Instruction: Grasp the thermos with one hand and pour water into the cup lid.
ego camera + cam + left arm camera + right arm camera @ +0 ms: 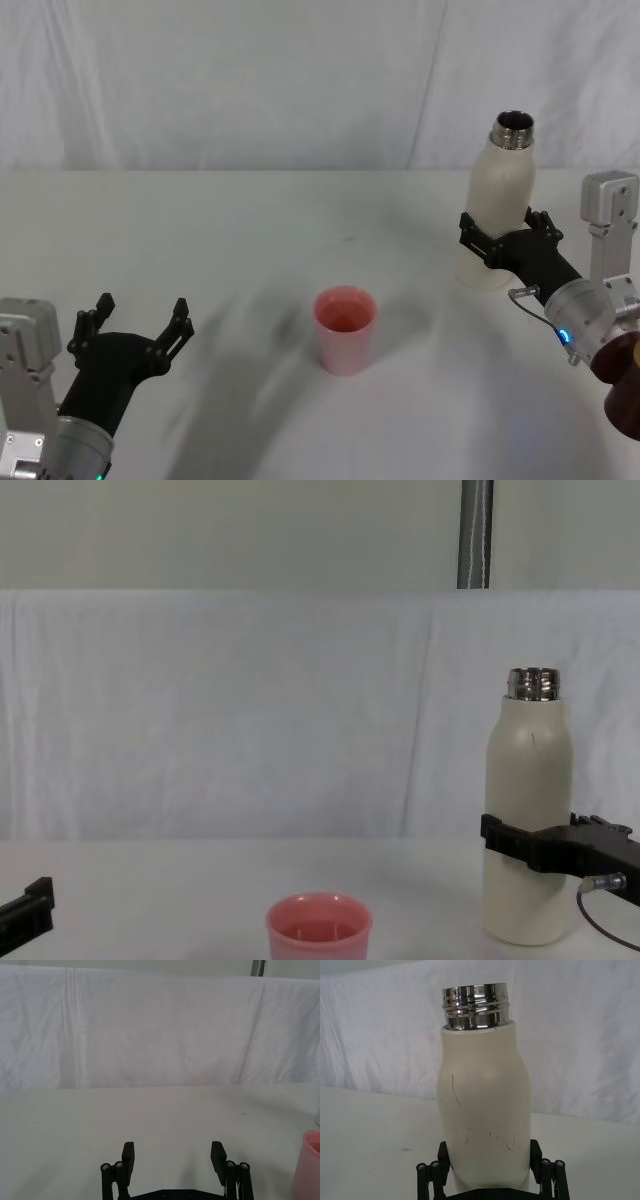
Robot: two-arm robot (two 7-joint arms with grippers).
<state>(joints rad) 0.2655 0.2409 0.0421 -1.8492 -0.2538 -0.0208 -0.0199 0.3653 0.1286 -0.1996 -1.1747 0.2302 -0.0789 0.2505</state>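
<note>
The cream-white thermos (498,215) stands upright at the right of the table, its steel neck (475,1006) uncapped. My right gripper (505,232) is around its lower body, one finger against each side, shut on it (490,1152). From the chest view the thermos (526,810) has the gripper (520,845) wrapped across its lower half. The pink cup lid (345,325) stands upright at the table's middle, to the left of the thermos and nearer to me (318,930). My left gripper (143,310) rests open at the near left, nothing between its fingers (172,1152).
A white cloth hangs as a backdrop behind the table. A dark brown object (625,385) sits by my right wrist at the near right edge. Bare table lies between the cup lid and each gripper.
</note>
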